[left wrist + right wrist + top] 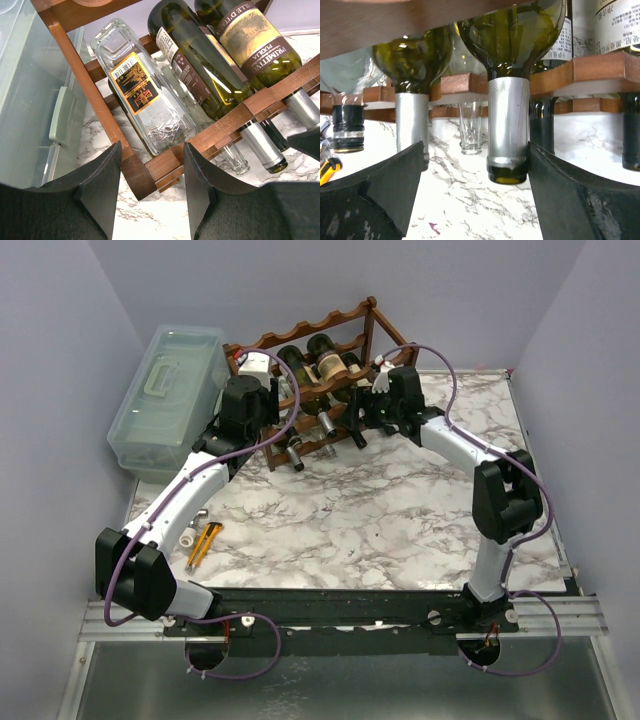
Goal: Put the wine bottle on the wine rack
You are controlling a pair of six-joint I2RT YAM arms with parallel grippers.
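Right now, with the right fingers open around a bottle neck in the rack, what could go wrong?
1. The green bottle hangs its silver neck between the right fingers; a sideways retreat could knock it and drag it out.
2. The left fingers straddle the rack corner; any move might shift the rack and roll the clear bottle.

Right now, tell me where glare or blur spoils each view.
Top external: sharp, soft sheen on the marble tabletop. Left wrist: white glare streaks on the green wine bottle, fingers blurred. Right wrist: silver-capped bottle neck sharp, backlit; fingers dark.
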